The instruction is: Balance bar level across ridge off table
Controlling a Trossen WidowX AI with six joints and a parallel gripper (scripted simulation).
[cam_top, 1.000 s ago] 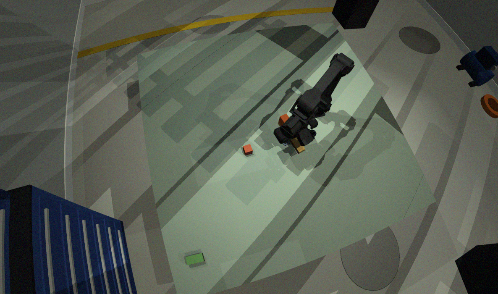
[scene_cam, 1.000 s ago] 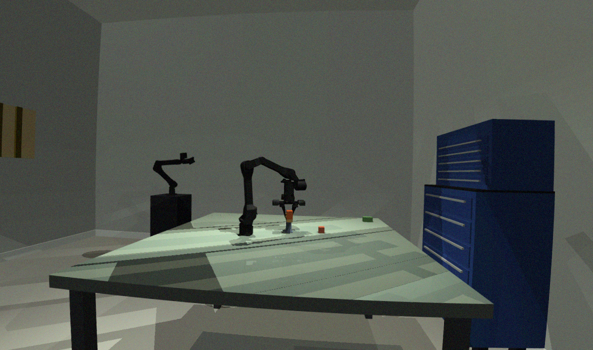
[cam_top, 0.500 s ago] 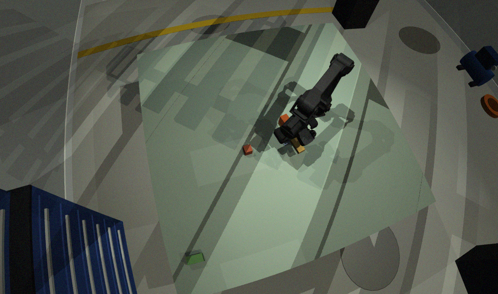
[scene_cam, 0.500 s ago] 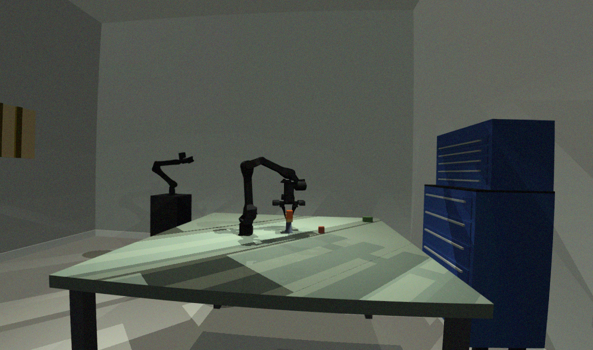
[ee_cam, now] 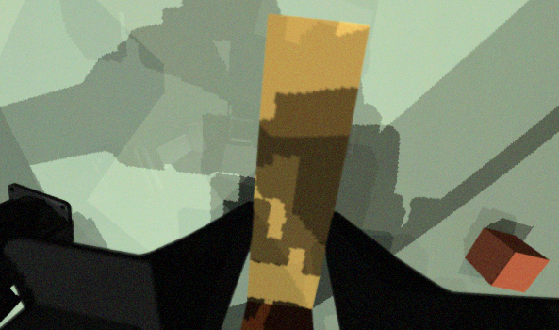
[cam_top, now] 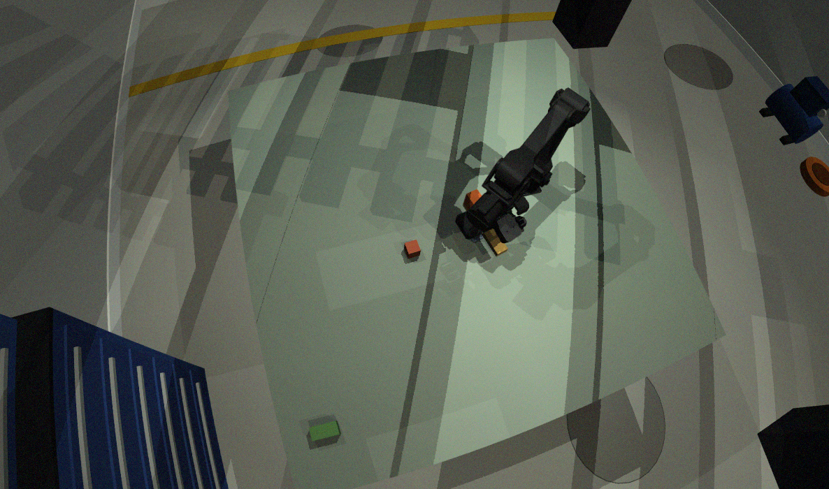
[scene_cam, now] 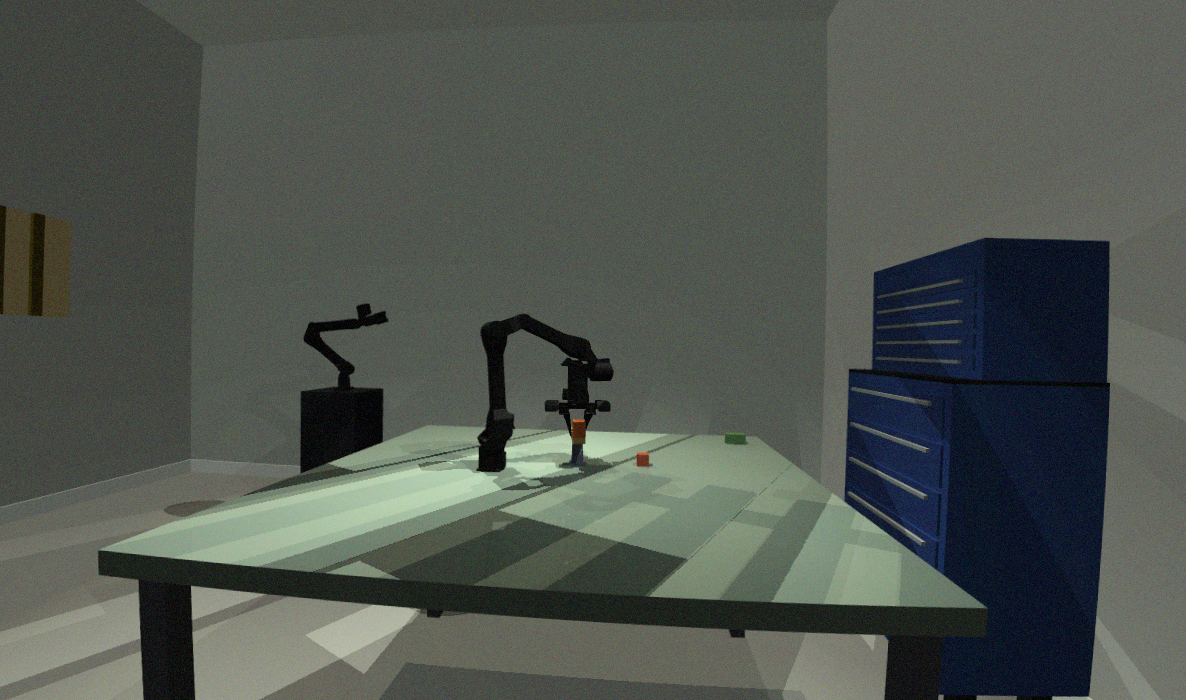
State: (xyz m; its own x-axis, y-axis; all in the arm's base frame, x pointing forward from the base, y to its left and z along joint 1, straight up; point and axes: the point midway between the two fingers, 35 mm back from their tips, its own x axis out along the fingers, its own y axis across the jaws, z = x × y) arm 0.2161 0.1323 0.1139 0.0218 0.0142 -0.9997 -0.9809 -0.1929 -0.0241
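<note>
The yellow bar [cam_top: 498, 245] [scene_cam: 578, 438] [ee_cam: 316, 57] has an orange-red block [cam_top: 472, 197] [scene_cam: 578, 425] at one end. My gripper [scene_cam: 580, 427] [ee_cam: 290, 215] points down and is shut on the bar, with one black finger on each side. The bar looks about level and is clear of the table. The blue-grey ridge [scene_cam: 577, 455] stands on the table under the bar; in the top view the arm and bar hide nearly all of it. In the exterior view the ridge's top meets the bar's outline, but I cannot tell whether they touch.
A small red cube [cam_top: 412, 248] [scene_cam: 642, 458] [ee_cam: 514, 259] sits on the table [cam_top: 356, 365] [scene_cam: 753, 557] beside the ridge. A green block [cam_top: 324, 430] [scene_cam: 734, 437] lies farther off near the table's edge. The arm's base [scene_cam: 492, 457] stands on the other side of the ridge from the cube.
</note>
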